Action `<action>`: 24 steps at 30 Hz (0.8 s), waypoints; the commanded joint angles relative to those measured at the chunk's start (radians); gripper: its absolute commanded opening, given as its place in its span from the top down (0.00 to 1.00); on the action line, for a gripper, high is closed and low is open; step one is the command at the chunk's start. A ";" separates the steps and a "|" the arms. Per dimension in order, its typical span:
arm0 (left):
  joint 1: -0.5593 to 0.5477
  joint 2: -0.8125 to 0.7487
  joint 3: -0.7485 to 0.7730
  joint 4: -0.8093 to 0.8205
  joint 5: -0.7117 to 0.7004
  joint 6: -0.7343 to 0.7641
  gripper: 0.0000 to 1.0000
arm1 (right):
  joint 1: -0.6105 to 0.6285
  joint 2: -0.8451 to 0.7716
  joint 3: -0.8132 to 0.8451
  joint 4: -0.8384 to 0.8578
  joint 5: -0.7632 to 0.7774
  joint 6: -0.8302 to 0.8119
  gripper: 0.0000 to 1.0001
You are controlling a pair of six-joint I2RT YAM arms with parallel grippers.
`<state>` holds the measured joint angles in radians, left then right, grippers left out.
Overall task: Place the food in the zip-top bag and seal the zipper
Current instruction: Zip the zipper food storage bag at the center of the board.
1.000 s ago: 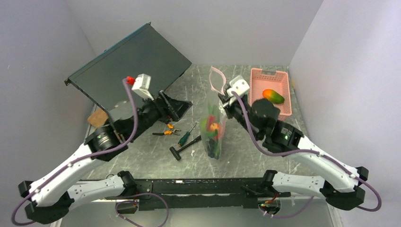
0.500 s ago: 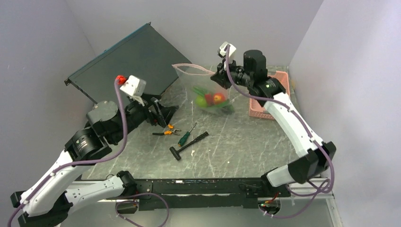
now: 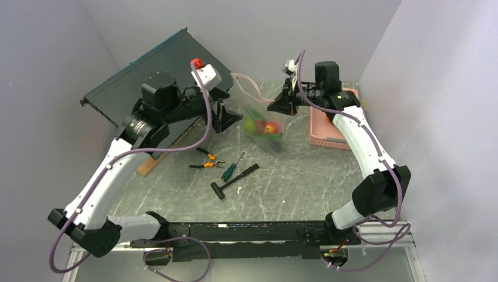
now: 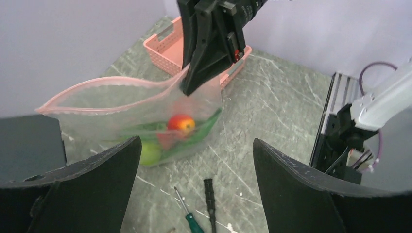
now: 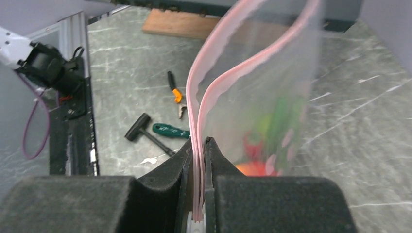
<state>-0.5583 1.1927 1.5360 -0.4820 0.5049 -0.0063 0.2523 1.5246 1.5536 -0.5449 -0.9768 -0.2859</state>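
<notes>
Nearest on the table (image 3: 305, 176) lay a hammer (image 3: 234, 180), a screwdriver (image 3: 230, 170) and pliers (image 3: 205, 161). Past them the bag (image 3: 261, 120) hung from the right gripper (image 5: 199, 145), whose jaws were pinched tight on one end of the pink zipper (image 4: 111, 85). The food (image 4: 180, 124) sat at the bottom of the bag. The zipper's mouth gaped open. The left gripper (image 3: 232, 117) was just beside the bag, spread wide and holding nothing. Farther back stood the pink basket (image 4: 165, 46).
</notes>
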 commanded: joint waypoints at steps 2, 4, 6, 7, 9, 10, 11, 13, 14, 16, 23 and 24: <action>0.005 0.105 0.012 0.104 0.214 0.237 0.09 | 0.002 -0.040 -0.057 -0.046 -0.095 -0.083 1.00; 0.004 0.153 0.018 0.119 0.266 0.294 0.05 | 0.002 -0.043 -0.063 -0.077 -0.105 -0.109 1.00; -0.003 0.207 0.062 0.080 0.287 0.355 0.03 | 0.002 -0.043 -0.063 -0.112 -0.103 -0.131 1.00; -0.004 0.229 0.086 0.064 0.293 0.376 0.03 | 0.002 -0.047 -0.064 -0.120 -0.098 -0.131 1.00; -0.004 0.270 0.125 0.053 0.319 0.395 0.04 | 0.002 -0.059 -0.067 -0.113 -0.104 -0.120 1.00; -0.005 0.287 0.142 0.057 0.345 0.397 0.04 | 0.002 -0.068 -0.067 -0.107 -0.111 -0.115 1.00; -0.008 0.303 0.155 0.064 0.373 0.395 0.04 | 0.002 -0.078 -0.068 -0.099 -0.116 -0.105 1.00; -0.025 0.332 0.187 0.066 0.393 0.397 0.04 | 0.002 -0.103 -0.067 -0.087 -0.124 -0.093 1.00; -0.039 0.345 0.200 0.058 0.390 0.410 0.05 | 0.002 -0.114 -0.069 -0.081 -0.127 -0.086 1.00; -0.075 0.368 0.227 0.035 0.348 0.445 0.06 | 0.002 -0.132 -0.069 -0.067 -0.139 -0.078 1.00; -0.150 0.449 0.311 -0.037 0.232 0.509 0.12 | 0.002 -0.131 -0.036 -0.128 -0.144 -0.121 1.00; -0.150 0.461 0.322 -0.054 0.226 0.512 0.14 | 0.002 -0.131 -0.035 -0.135 -0.140 -0.124 1.00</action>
<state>-0.7052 1.6165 1.7981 -0.4866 0.7666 0.4515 0.2550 1.4078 1.4761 -0.6624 -1.0695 -0.3649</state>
